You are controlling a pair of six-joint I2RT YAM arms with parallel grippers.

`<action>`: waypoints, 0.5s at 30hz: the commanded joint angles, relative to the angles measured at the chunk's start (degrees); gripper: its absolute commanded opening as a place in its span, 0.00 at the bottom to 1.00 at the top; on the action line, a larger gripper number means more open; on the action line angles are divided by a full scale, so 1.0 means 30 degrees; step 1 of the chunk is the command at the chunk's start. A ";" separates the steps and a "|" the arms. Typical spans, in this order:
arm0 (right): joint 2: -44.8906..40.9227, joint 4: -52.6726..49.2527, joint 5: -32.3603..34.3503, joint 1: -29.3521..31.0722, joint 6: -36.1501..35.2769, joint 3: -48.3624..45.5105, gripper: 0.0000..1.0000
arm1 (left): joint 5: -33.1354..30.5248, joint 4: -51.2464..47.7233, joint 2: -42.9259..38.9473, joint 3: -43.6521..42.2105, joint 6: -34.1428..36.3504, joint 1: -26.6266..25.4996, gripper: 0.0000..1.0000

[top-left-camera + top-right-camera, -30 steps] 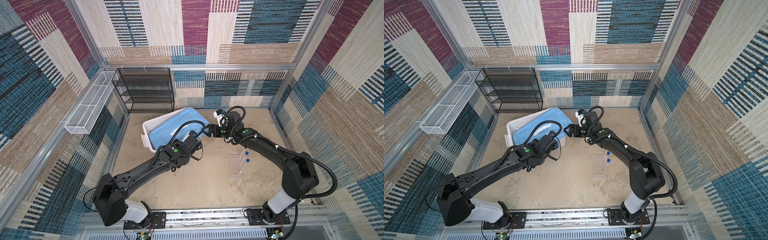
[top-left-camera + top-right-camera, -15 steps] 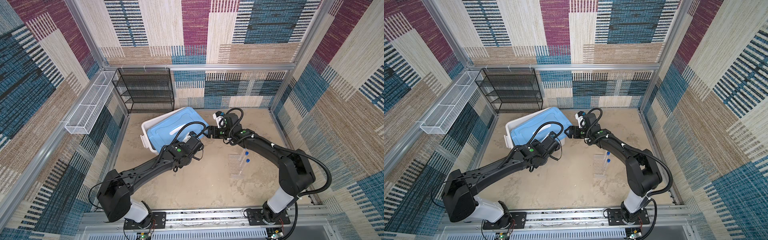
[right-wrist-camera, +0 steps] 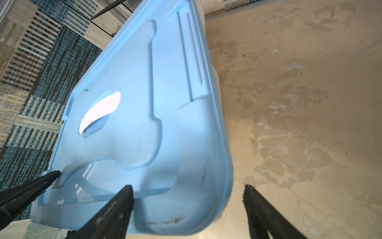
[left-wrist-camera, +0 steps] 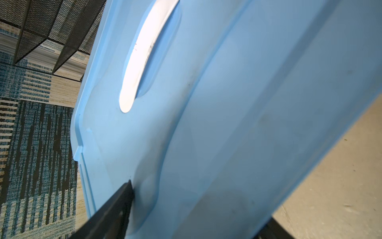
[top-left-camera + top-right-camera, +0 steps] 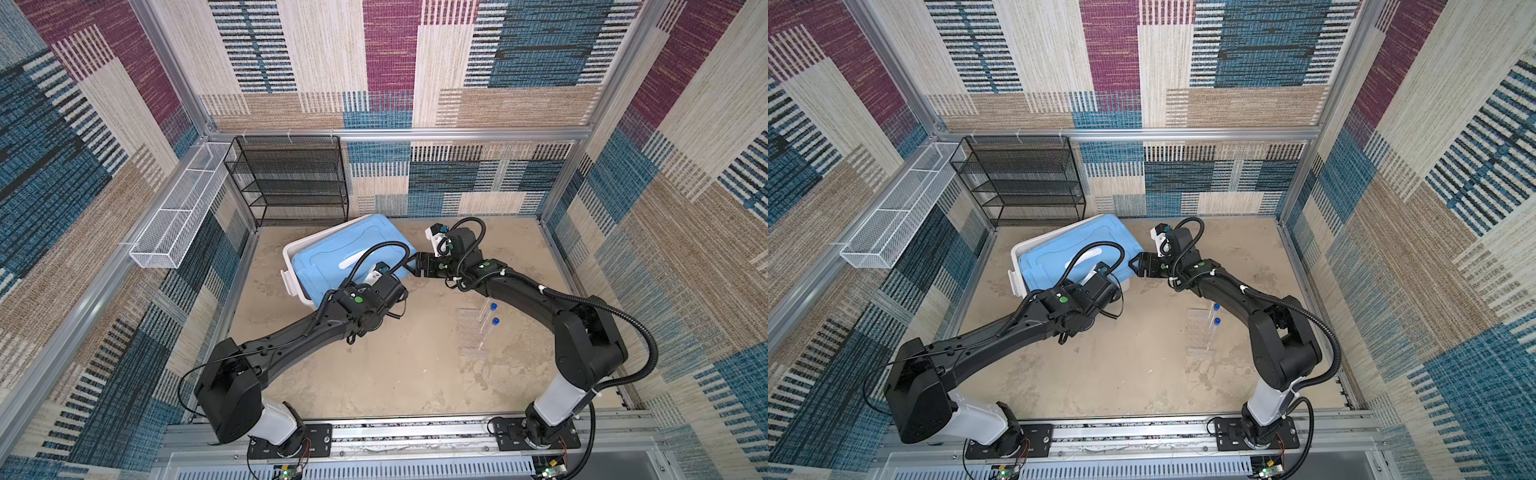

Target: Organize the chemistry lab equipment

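While no writing is legible, both pincers, left (image 4: 186, 217) and right (image 3: 188, 198), straddle the blue lid (image 3: 144, 103), spread.

A clear acrylic tube rack (image 5: 473, 332) (image 5: 1200, 332) is sitting on the sandy beige floor toward the right side in both top views, well apart from the surrounding walls. Two long clear test tubes with blue caps (image 5: 487, 322) (image 5: 1212, 326) are standing in it side by side, leaning slightly, caps uppermost. The remaining slots are showing nothing discernible.
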 commanded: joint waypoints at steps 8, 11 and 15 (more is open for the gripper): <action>-0.0665 0.0783 -0.0715 0.0015 0.0268 -0.0142 0.83 | 0.0524 -0.2231 -0.0413 0.0245 -0.2307 0.0074 0.75; -0.0917 0.1037 -0.0982 0.0036 0.0411 -0.0134 0.83 | 0.0493 -0.2341 -0.0708 0.0122 -0.2469 0.0060 0.74; -0.1166 0.1808 -0.1303 0.0080 0.0436 -0.0313 0.83 | 0.0435 -0.2309 -0.0845 -0.0172 -0.2546 0.0060 0.75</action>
